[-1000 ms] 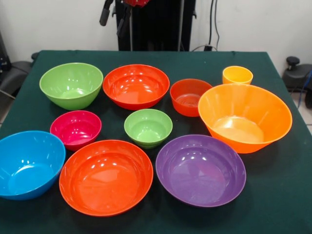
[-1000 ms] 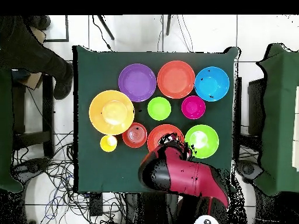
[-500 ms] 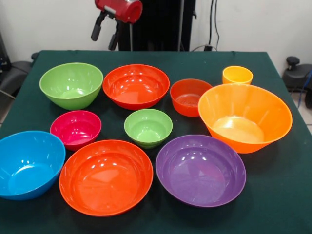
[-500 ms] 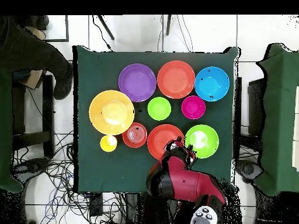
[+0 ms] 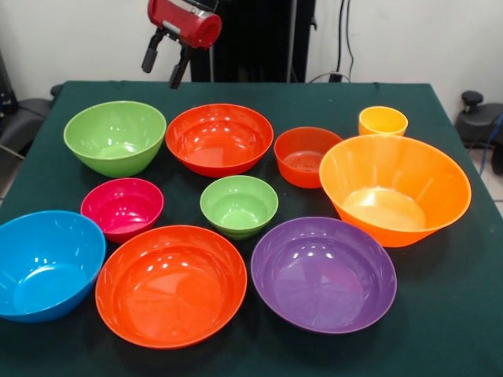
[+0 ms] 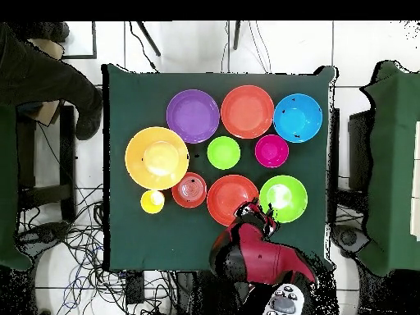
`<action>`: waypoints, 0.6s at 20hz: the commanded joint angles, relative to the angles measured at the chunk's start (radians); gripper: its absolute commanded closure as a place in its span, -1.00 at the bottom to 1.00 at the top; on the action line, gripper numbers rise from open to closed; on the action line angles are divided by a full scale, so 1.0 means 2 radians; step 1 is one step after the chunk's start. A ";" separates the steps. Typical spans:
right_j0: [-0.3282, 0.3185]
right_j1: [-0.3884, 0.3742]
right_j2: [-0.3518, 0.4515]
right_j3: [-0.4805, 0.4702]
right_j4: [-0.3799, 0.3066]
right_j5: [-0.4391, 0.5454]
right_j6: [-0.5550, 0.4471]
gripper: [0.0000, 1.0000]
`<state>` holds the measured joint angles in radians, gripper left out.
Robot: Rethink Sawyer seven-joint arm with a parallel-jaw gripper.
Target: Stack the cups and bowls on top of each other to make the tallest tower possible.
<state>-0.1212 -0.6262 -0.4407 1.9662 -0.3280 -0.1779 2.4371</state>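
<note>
My gripper (image 5: 163, 67) hangs open and empty above the table's back edge, behind the large lime green bowl (image 5: 115, 137) and the back red-orange bowl (image 5: 219, 139). From overhead the gripper (image 6: 256, 207) is over the gap between that red-orange bowl (image 6: 230, 198) and the green one (image 6: 284, 198). The yellow cup (image 5: 383, 121) stands behind the large orange bowl (image 5: 394, 188), beside a small red-orange bowl (image 5: 305, 155). Magenta (image 5: 122, 207), small green (image 5: 239, 206), blue (image 5: 45, 263), wide red-orange (image 5: 170, 284) and purple (image 5: 323, 273) bowls each stand alone. No tower is in view.
The dark green table cloth (image 5: 464, 314) shows bare strips at the right side and front corners. A person in dark clothes (image 6: 41, 70) is at the overhead view's upper left, off the table. Cables lie on the floor beside the table.
The gripper has come down into the front view and shifted slightly left. From overhead the arm has drawn back toward its base. No bowl or cup has moved.
</note>
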 commanded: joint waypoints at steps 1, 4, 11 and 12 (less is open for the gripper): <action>-0.002 -0.007 0.037 -0.039 -0.002 0.058 0.005 -1.00; -0.004 -0.006 0.039 -0.059 0.000 0.076 -0.004 -1.00; 0.005 0.045 0.023 -0.108 0.012 0.048 0.009 -1.00; 0.007 0.054 0.019 -0.114 0.015 0.038 0.013 -1.00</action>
<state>-0.1205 -0.6245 -0.4489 1.8856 -0.3280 -0.1339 2.4371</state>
